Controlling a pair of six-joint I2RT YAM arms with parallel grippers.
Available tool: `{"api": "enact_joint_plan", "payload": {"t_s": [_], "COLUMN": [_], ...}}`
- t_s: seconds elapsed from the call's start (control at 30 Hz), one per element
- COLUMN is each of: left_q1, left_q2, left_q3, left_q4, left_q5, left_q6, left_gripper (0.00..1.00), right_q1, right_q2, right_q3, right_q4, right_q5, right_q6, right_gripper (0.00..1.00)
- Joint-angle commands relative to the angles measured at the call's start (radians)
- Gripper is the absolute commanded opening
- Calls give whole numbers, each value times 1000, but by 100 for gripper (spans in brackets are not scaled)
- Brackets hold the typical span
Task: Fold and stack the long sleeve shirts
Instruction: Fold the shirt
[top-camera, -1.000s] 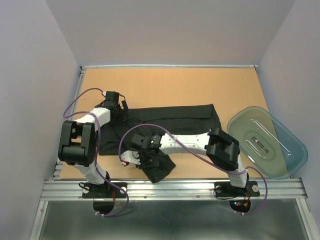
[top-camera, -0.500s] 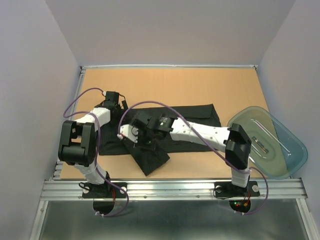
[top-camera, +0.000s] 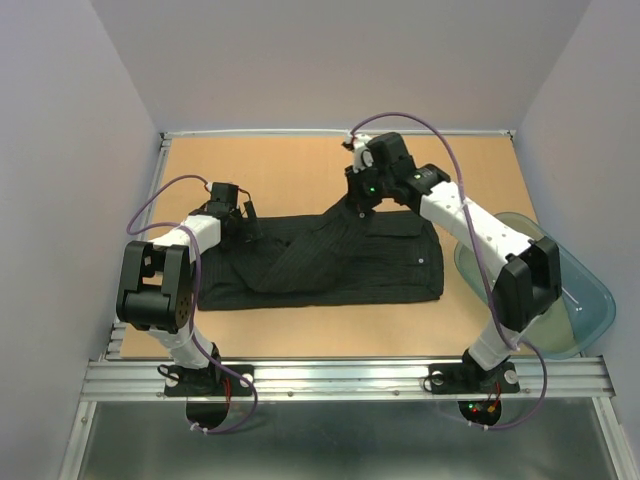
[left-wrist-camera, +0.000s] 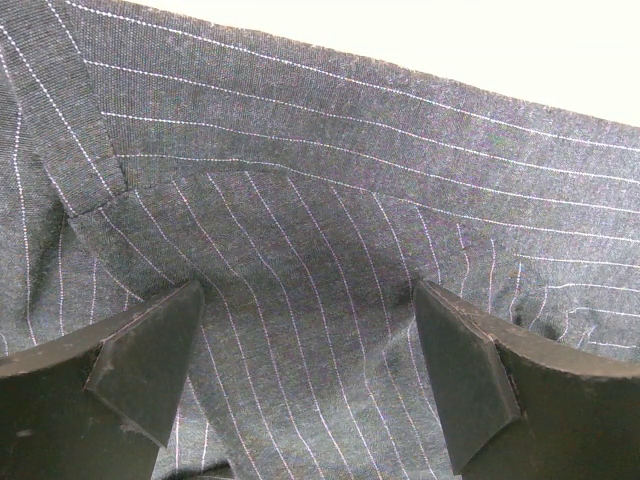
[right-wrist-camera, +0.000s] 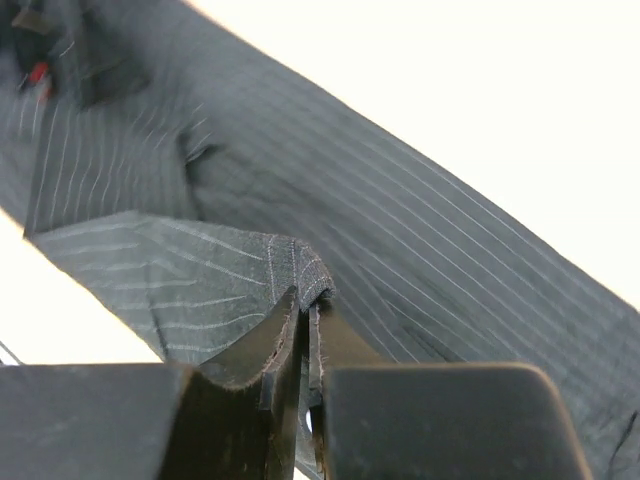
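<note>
With our right pincer (right-wrist-camera: 305, 305) gripping the sleeve (top-camera: 305, 252) and left pincer (left-wrist-camera: 305, 310) open on the shirt (top-camera: 390, 270), we should lay it flat.

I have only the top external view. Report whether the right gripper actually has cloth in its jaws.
Observer: On the right wrist view, the right gripper is shut on a folded edge of the shirt, cloth bunched at its tips.
Operator: Now the other arm.
Observer: The left gripper is open, its fingers wide apart, pinstriped cloth lying flat between them, unpinched.
Operator: Check for seams there.
Observer: One stitched band crosses that view's upper left, clear of both fingers.
</note>
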Motion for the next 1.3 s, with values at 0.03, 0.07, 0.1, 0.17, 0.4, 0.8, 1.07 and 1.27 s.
{"api": "enact_joint_plan", "payload": {"t_s": [0.03,0.07,0.1,0.17,0.4,0.8,1.07,1.27], "left_q1": [1,3,3,1,3,3,3,3], "left_q2": [-4,-2,-1,4,8,10,12,15], "left_q3": [18,18,19,19,21,21,21,21], "left_q4": [-15,-15,-16,-16,-22,-25,-28,-28], "left_q5": [0,0,-1,-3,-6,-12,-12,-12], "left_q6": [21,21,21,23,24,20,20,18], "left_gripper": [99,99,99,99,99,99,99,99], "right_q1": [-111,-138,-151,-181,-250,-344,-387,-407], "right_q2": [-79,-86,-87,-87,-96,-45,-13,1], "right_q3": [-124,-142,-168,-201,-346,-466,-492,-506], "right_q4": [141,147,152,161,222,321,405,437], "right_q5": [-67,-68,-70,-73,-38,39,93,126], "right_q6": [213,230,259,298,336,362,362,362], "right_gripper": [1,0,1,1,0,1,1,1]}}
